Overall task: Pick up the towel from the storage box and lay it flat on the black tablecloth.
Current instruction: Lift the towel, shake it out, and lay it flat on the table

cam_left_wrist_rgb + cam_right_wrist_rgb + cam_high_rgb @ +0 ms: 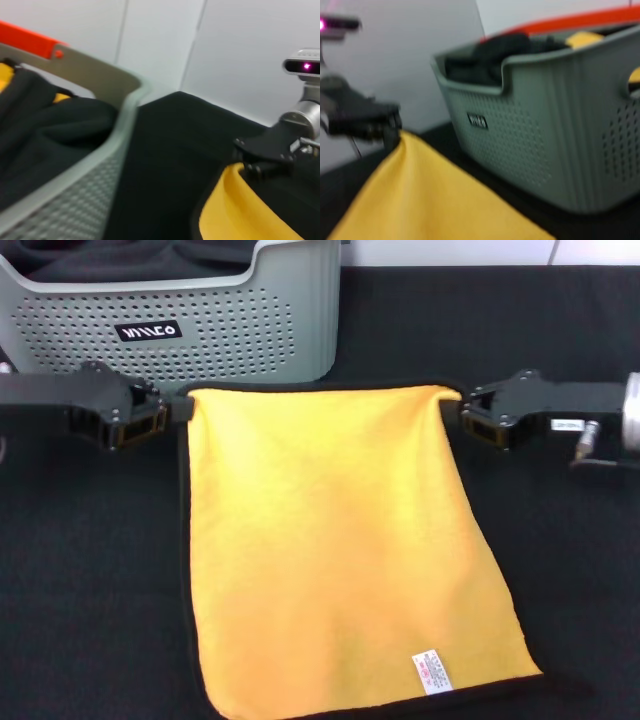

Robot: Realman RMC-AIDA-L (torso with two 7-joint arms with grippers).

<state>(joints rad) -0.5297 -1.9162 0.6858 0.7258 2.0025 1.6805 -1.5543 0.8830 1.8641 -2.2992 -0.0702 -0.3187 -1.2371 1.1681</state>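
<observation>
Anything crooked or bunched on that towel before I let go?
Slightly askew: the towel lies yellow side up on the black tablecloth, flaring toward its label end. Both grippers, left and right, pinch its far corners.

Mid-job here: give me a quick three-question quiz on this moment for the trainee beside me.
1. True or false: the towel is still inside the storage box.
2. Which face of the towel is up? A) grey B) yellow-orange C) cannot tell
3. Fill in: the left end effector and the right end effector each hold a far ______ of the towel.

Key
1. False. It is spread over the black tablecloth, in front of the box.
2. B. The white care label shows near the near right corner.
3. Corner. Each grips one at the edge nearest the box.
</observation>
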